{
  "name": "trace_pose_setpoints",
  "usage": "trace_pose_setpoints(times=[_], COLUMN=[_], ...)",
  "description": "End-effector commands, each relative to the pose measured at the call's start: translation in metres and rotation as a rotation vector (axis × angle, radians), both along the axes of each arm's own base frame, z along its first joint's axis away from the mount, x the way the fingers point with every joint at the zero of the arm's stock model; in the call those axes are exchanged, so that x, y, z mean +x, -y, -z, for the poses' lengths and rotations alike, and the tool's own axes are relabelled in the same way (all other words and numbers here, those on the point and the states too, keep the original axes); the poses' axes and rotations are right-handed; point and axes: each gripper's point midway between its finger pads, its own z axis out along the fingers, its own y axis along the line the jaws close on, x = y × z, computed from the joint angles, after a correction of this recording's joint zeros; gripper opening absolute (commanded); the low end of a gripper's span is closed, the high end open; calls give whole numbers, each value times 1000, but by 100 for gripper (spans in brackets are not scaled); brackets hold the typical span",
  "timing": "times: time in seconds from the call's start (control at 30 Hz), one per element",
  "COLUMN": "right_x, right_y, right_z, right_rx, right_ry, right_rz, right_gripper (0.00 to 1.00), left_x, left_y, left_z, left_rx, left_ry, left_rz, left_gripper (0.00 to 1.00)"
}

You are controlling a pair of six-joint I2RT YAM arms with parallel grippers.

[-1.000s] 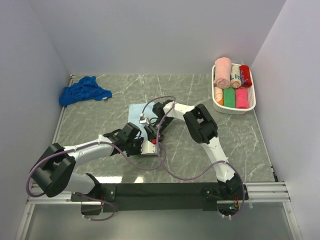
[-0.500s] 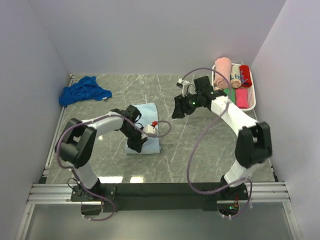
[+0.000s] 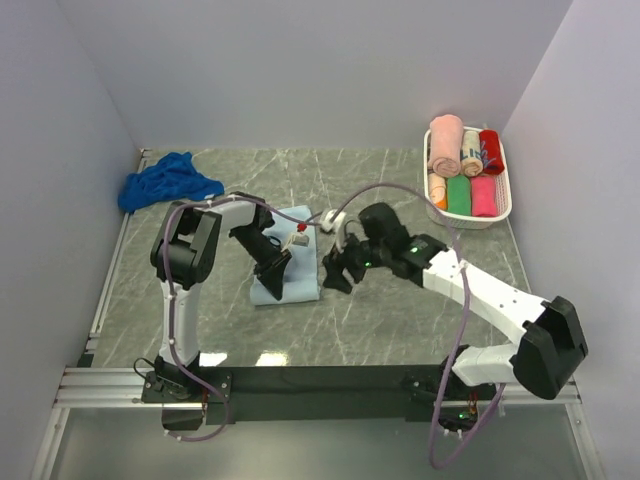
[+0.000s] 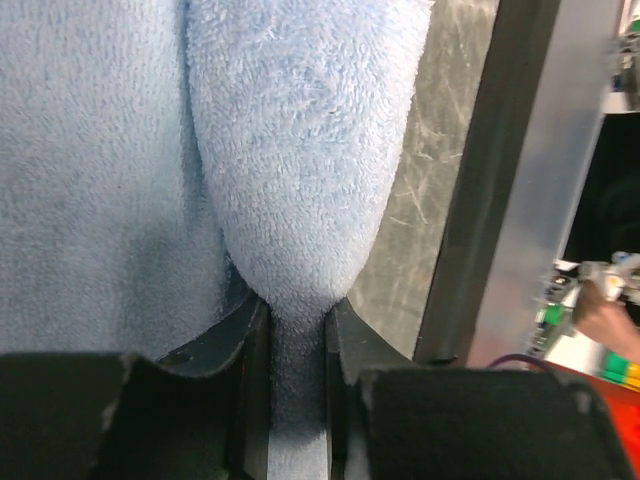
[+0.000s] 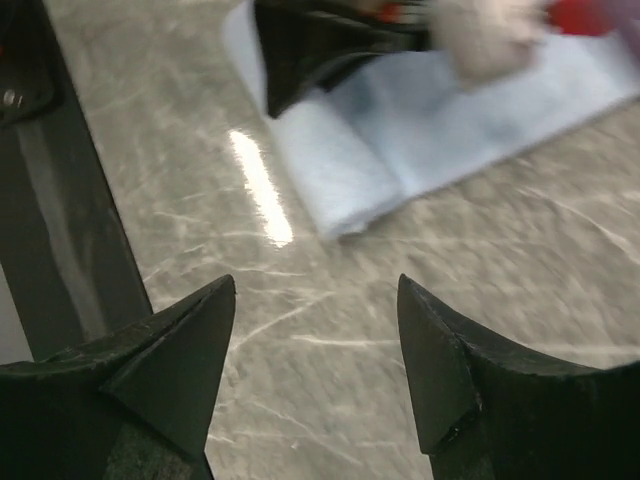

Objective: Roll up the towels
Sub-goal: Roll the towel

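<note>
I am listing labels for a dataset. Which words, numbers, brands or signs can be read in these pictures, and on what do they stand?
No text can be read anywhere.
The patterned rolled towel in the white basket shows coloured marks, too small to read.
The pale blue towel shows no label.

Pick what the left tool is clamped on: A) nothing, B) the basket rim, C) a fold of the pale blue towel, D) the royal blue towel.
C: the left wrist view shows the left tool pinching a rolled fold of the pale blue towel.
</note>
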Motion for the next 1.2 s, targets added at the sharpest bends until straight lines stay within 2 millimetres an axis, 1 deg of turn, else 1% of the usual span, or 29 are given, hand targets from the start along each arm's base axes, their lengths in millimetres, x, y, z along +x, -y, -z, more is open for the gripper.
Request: trace_pose_setpoints(times=[0.0,0.03,0.07,0.1,0.17,0.2,0.27,0.3,0.33,0.47,0.5,0.57,0.6,0.63,0.7,0.73,0.77,0.8,0.83,0.93,0.97,1.0,1.03,1.07,1.13,1.17], right_x=[3,-2,1,10,12,17,19,21,22,9,1,-6,-8,-10,-12,-14,-17,-19,-20,-27,-27,-27,-31,-28,-26,-25], right_y=[-28,-44,-51,-61,-76,-86,-97,-102,-105,-112,-113,-112,-111,-110,-106,-104,-103,-99,-97,-93,-91,-88,-89,-85,-84,-83], right_z=[5,24,33,44,50,53,59,67,71,88,98,110,121,126,135,137,138,142,144,144,142,140,137,137,135,135], right_rx=[-17,-69,-102,-133,-140,-137,-151,-170,-177,-192,-208,-234,-261,-269,-298,-301,-300,-314,-319,-310,-301,-303,-288,-288,-277,-276], right_ry=[135,135,143,145,155,167,209,214,220,197,187,182,153,122,71,60,49,31,14,-84,-105,-134,-166,-190,-224,-236], right_rz=[-67,-119,-126,-129,-162,-175,-218,-233,-254,-339,-363,-396,-402,-403,-414,-423,-432,-438,-439,-456,-455,-451,-453,-436,-416,-409], right_gripper=[75,78,79,79,79,79,79,79,78,71,70,60,54,44,35,27,21,14,0,0,0,0,0,0,0,0], left_x=[4,4,7,8,11,14,14,15,16,17,19,25,27,29,36,38,42,44,46,55,63,69,73,91,105,124], left_y=[-33,-31,-30,-29,-27,-26,-26,-26,-27,-29,-29,-28,-27,-27,-26,-25,-27,-25,-26,-29,-35,-38,-42,-53,-66,-82], left_z=[55,55,56,59,59,60,61,62,63,66,67,66,66,65,61,59,55,52,49,33,22,15,7,-9,-30,-47], left_rx=[163,163,161,162,163,162,168,168,172,185,188,184,180,180,159,149,141,123,116,80,66,60,53,33,11,-9], left_ry=[52,43,46,45,44,52,47,50,46,53,55,60,61,60,56,56,55,53,49,62,88,106,115,163,186,237], left_rz=[118,111,103,98,84,78,68,65,60,65,63,55,53,47,26,15,-3,-12,-20,-61,-89,-106,-123,-175,-233,-295], left_gripper=[7,7,8,9,11,13,15,16,17,17,18,18,18,19,22,23,24,27,29,35,36,39,40,41,43,45])
